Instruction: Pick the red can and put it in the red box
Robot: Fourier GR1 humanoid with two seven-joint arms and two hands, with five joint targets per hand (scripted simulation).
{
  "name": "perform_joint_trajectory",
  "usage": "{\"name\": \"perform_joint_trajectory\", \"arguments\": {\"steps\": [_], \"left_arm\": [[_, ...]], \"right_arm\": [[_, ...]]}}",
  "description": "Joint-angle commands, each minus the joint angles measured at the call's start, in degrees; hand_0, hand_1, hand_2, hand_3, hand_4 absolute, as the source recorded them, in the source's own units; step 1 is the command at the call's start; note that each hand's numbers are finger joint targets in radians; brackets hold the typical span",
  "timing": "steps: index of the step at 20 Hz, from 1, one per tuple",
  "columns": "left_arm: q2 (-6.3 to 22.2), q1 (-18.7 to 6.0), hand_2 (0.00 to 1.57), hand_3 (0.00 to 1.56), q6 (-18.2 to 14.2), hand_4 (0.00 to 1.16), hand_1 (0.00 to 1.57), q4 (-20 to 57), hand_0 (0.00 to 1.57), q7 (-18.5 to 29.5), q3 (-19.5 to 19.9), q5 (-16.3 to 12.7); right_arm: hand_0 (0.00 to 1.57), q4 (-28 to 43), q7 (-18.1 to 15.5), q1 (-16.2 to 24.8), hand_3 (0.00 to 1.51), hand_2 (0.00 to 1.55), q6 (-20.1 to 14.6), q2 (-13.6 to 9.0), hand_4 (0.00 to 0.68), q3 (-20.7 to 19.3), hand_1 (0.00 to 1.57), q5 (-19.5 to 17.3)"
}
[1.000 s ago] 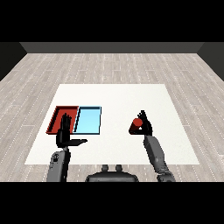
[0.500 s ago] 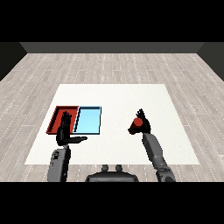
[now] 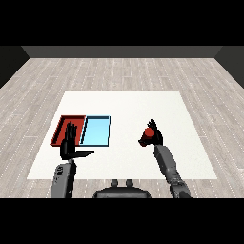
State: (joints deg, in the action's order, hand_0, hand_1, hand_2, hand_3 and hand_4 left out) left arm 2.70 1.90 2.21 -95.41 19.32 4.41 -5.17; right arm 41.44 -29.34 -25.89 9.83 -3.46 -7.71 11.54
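Well to the right of the light blue tray point(image 3: 96, 131), the right hand point(image 3: 153, 137) has its fingers still straight beside the red can point(image 3: 149, 133), which shows as a red patch between the thumb and the fingers. Whether the can sits on the white table point(image 3: 124, 107) or is just above it cannot be told from this view. Directly left of the light blue tray, touching it along one edge, lies the red tray point(image 3: 63, 127), and nothing red or can-shaped shows inside it. At the near edge of the red tray, partly covering its front corner, the left hand point(image 3: 70, 143) stands upright with straight fingers and the thumb stretched toward the light blue tray; it holds nothing.

As a judgement of progress: the grasp is not done yet, so the first half of the task is still open. What is left is to close the fingers round the can, then the whole carry, across the bare stretch of table and past the light blue tray, then the release over the red tray. The left hand stands close to that target and may have to give way.
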Motion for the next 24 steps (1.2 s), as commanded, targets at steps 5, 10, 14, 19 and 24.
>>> {"name": "perform_joint_trajectory", "arguments": {"steps": [5,10,14,19,24], "left_arm": [[-1.5,3.6,0.00,0.00,0.4,0.00,0.00,-0.1,0.00,4.4,-1.8,1.8],[0.8,1.5,0.00,0.00,0.9,0.00,0.00,0.2,0.00,0.9,0.7,0.4],[-1.7,0.2,0.00,0.00,-1.4,0.00,0.00,3.7,0.00,4.3,-1.8,3.7],[0.2,-1.7,0.00,0.00,1.1,0.00,0.00,5.7,0.00,4.4,0.6,1.0],[2.4,-2.7,0.00,0.00,2.7,0.00,0.00,2.8,0.00,-2.2,0.7,-0.2]], "right_arm": [[1.48,2.2,1.6,1.8,1.43,1.46,-4.0,-2.3,0.655,0.2,1.48,-1.9],[1.49,6.8,4.1,2.5,1.44,1.46,-7.0,-1.2,0.667,1.7,1.49,-3.0],[1.47,8.9,4.5,1.5,1.43,1.45,-12.5,2.9,0.646,4.7,1.47,-6.1],[1.46,8.3,2.8,0.3,1.41,1.45,-12.9,1.7,0.660,4.0,1.46,-7.0],[1.43,14.4,1.8,4.2,1.40,1.44,-9.1,0.6,0.656,4.2,1.43,-5.4]]}}
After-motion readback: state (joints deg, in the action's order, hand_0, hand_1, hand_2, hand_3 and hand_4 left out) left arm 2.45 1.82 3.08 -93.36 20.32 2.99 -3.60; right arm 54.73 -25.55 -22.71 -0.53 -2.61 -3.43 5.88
